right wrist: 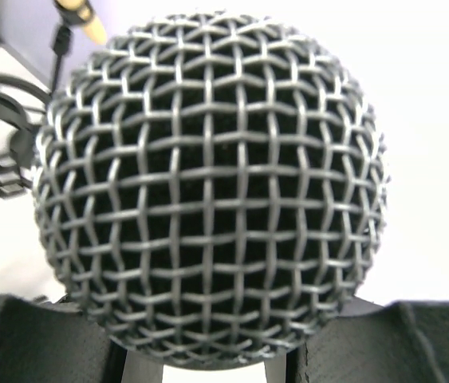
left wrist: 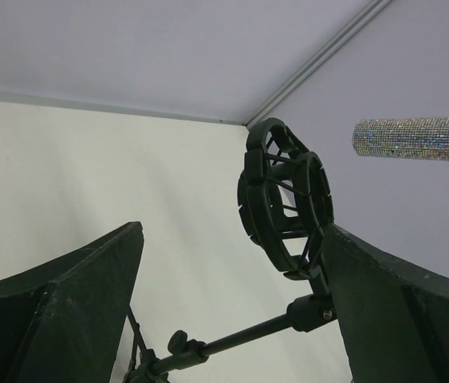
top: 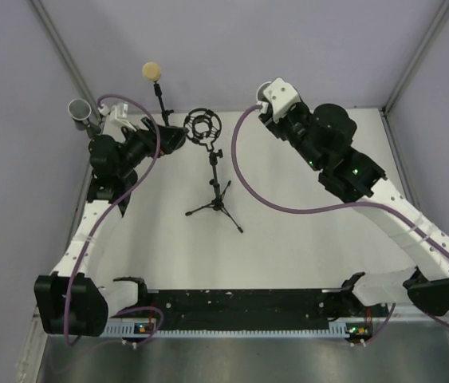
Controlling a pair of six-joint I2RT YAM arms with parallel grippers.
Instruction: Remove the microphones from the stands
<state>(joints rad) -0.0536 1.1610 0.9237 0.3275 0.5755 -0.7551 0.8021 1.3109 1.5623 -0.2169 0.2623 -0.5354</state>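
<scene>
Mesh head of the microphone [right wrist: 208, 191] fills my right wrist view, with the right claw [right wrist: 208, 343] clamped on the body just below it. From above, the shock mount [top: 202, 126] on the stand [top: 216, 187] looks empty, so I judge the mic already free, held above the desk [top: 304, 247] to the right of the ring and apart from it. My left claw [left wrist: 232, 239] sits spread apart to the left of the mount, gripping nothing. I'd draw the right arm straight away with a firm grip, left fingers ready to steady the tripod should it rock.
</scene>
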